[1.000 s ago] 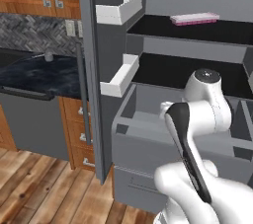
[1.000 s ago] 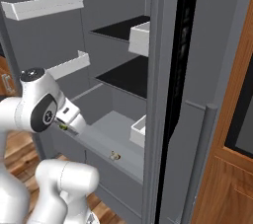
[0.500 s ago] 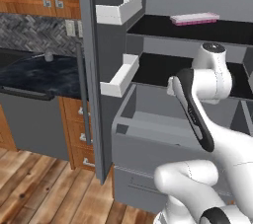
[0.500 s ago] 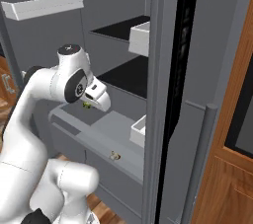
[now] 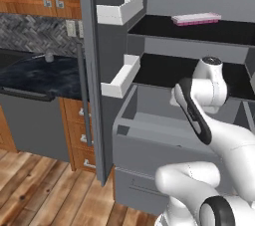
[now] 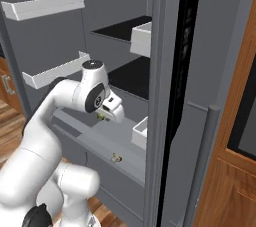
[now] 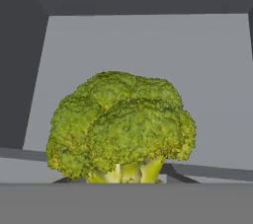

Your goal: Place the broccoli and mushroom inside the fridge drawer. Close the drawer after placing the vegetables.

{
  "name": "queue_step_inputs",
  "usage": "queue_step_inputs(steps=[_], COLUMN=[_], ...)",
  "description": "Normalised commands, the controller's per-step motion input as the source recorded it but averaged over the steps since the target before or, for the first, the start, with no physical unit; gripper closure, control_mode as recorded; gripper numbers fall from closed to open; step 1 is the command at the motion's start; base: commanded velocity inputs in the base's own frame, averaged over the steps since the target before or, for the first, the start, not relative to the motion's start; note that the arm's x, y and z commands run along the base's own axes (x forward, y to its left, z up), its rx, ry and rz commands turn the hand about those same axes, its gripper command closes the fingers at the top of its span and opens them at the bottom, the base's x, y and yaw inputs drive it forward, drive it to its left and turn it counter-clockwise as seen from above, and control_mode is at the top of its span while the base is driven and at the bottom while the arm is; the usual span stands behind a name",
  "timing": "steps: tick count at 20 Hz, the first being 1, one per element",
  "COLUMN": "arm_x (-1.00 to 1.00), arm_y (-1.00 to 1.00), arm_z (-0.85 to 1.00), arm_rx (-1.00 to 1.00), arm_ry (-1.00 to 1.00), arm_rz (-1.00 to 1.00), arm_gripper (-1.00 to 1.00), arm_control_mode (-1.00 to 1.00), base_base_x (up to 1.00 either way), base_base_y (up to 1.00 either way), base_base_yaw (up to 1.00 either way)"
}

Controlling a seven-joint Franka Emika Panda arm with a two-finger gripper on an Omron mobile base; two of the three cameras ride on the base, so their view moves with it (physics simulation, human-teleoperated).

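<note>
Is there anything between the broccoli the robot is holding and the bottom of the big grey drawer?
No. In the hand view, the broccoli hangs over the fridge drawer, with bare grey floor behind it and nothing in between.

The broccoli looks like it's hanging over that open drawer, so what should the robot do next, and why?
Probably lower it a little and let go. The claw is shut on the broccoli, and the hand view shows the grey floor of the fridge drawer right behind it, so it seems already over the open drawer.

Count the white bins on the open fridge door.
2. The upper door bin sits level with the top shelf; the lower door bin hangs just above the open fridge drawer. Others may be out of frame.
</note>
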Motion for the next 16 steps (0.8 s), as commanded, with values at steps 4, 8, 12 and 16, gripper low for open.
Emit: queue_step_inputs(steps=[4, 8, 12, 16], arm_x=[0.27, 0.26, 0.08, -0.09], arm_y=[-0.23, -0.23, -0.18, -0.02], arm_z=[-0.7, -0.61, -0.58, -0.57], arm_rx=[0.0, 0.0, 0.01, 0.0], arm_ry=[0.05, 0.12, 0.14, 0.02], arm_rz=[0.0, 0.0, 0.02, 0.02], arm_gripper=[1.0, 1.0, 1.0, 1.0], arm_control_mode=[-1.0, -1.0, -1.0, -1.0], base_base_x=[0.0, 0.0, 0.0, 0.0], base_base_y=[0.0, 0.0, 0.0, 0.0], base_base_yaw=[0.0, 0.0, 0.0, 0.0])
